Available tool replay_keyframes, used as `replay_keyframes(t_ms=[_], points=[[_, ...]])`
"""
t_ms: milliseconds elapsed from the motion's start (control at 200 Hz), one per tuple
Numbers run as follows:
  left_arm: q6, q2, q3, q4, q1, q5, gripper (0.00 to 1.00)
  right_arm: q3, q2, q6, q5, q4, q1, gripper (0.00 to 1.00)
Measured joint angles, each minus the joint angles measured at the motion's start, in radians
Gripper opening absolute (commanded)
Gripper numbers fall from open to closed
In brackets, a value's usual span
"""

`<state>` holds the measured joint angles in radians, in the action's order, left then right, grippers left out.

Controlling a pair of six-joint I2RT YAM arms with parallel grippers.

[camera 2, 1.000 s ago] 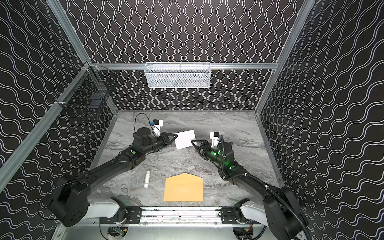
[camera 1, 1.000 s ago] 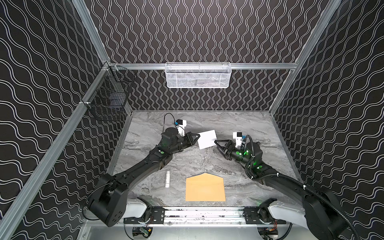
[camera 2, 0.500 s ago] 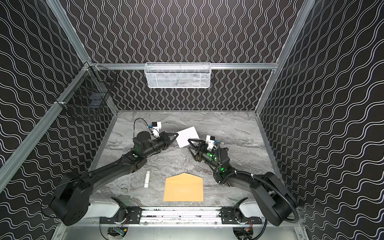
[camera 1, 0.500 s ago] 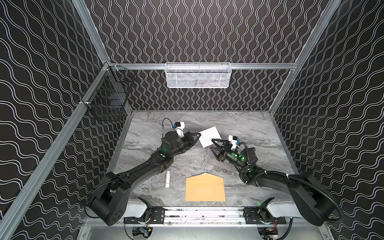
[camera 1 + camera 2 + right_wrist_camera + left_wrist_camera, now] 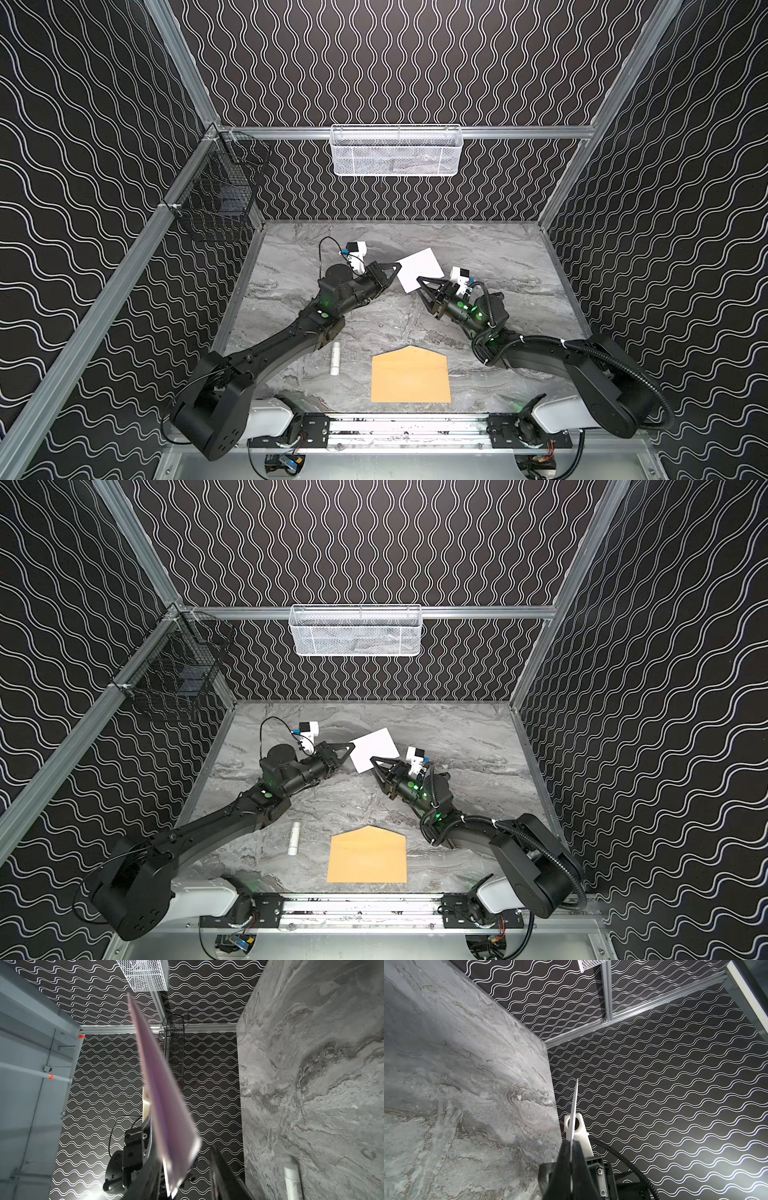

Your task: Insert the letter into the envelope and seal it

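So the plain white rectangular thin-paper letter (image 5: 419, 269) is being held up off the grey marbled table (image 5: 511, 266) at the far middle. It's being pinched at one edge by the left gripper (image 5: 397, 268), whose jaws are pressed shut on it; the sheet is seen edge-on in the left wrist view (image 5: 574, 1109). Its near corner is being straddled by the right gripper (image 5: 419, 280) with jaws apart. In the right wrist view a gap is showing between the paper (image 5: 164, 1095) and one finger (image 5: 220, 1167), so nothing is being gripped there yet. The tan kraft-paper rectangular envelope (image 5: 409, 378) is lying flat by the front edge, well apart from both grippers and on their near side, roughly midway between the arms. Its long axis is running left to right, and its pointed flap is open and aimed back toward the letter. The letter is being held skewed to that axis, so a twist is probably needed before it's slid in.
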<state>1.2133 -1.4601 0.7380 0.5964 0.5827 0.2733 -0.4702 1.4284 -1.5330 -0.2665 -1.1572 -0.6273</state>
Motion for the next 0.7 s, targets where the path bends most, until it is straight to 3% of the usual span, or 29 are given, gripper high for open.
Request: replay_keyframes(t_ms=[546, 701], points=[[-0.04, 0.027, -0.024, -0.008, 0.0, -0.007, 0.0, -0.013, -0.071, 0.086, 0.061, 0.059, -0.006, 0.03], [-0.063, 0.044, -0.03, -0.009, 0.0, -0.011, 0.18, -0.019, -0.052, 0.112, 0.061, 0.074, -0.006, 0.0]])
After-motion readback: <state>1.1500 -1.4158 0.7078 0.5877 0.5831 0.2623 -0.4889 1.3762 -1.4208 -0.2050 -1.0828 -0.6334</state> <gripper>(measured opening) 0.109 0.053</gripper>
